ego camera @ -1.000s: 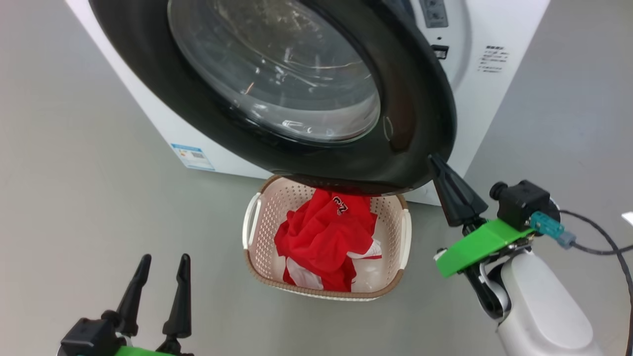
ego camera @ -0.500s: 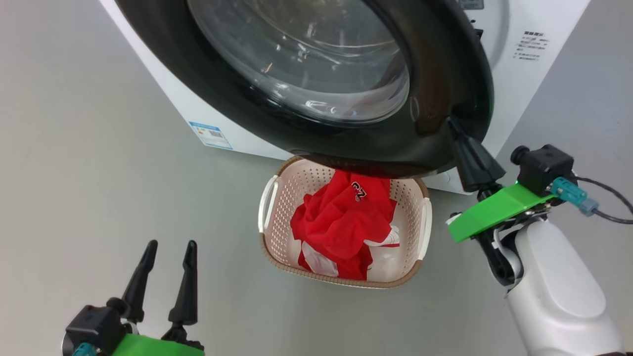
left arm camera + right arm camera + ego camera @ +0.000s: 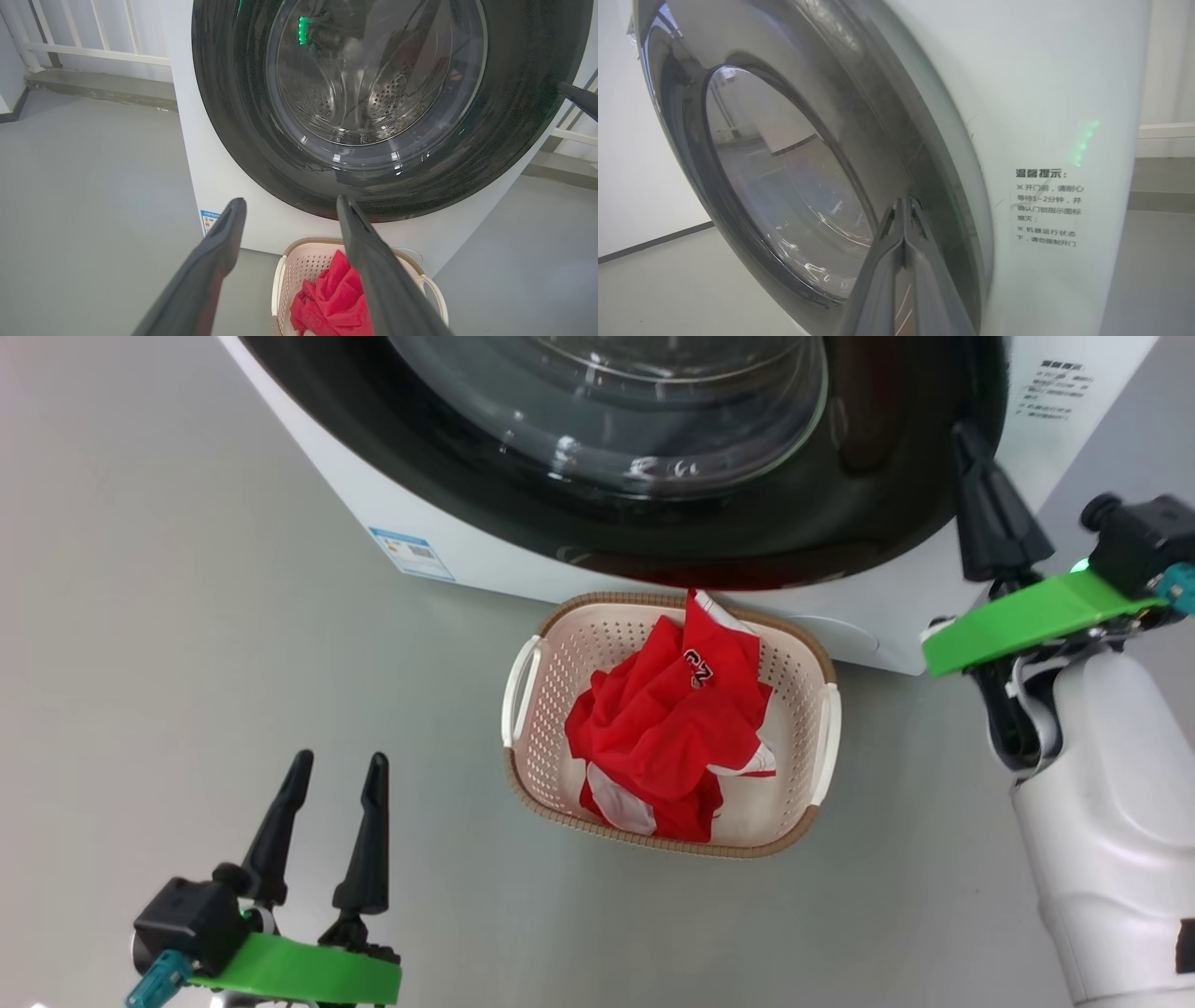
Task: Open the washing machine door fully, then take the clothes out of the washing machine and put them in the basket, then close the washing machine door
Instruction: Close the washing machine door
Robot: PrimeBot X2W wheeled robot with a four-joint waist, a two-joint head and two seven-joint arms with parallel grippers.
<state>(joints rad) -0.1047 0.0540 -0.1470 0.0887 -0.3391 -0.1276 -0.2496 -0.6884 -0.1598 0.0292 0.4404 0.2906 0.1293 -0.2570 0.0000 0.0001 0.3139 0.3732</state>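
Note:
The washing machine door (image 3: pixel 485 476) with its glossy black rim and clear glass lies nearly flat against the white washing machine (image 3: pixel 943 616). My right gripper (image 3: pixel 971 439) is shut, empty, its tips against the door's black rim at the right edge (image 3: pixel 903 205). The red clothes (image 3: pixel 677 733) with white trim lie heaped in the cream basket (image 3: pixel 826 737) on the floor just below the door. My left gripper (image 3: pixel 338 767) hangs open and empty at the lower left, well clear of the basket. The left wrist view looks at the door (image 3: pixel 514 116), with the basket (image 3: pixel 299 266) below.
Grey floor (image 3: pixel 187 663) surrounds the machine and basket. A blue label (image 3: pixel 413 553) is on the machine's lower front, printed text (image 3: pixel 1045 207) on its right front. A white railing (image 3: pixel 93 46) and low ledge stand behind the machine's left side.
The door has swung closer to the machine front, with my shut right gripper moving up and right along its rim. The head view has shifted. The left gripper stays open.

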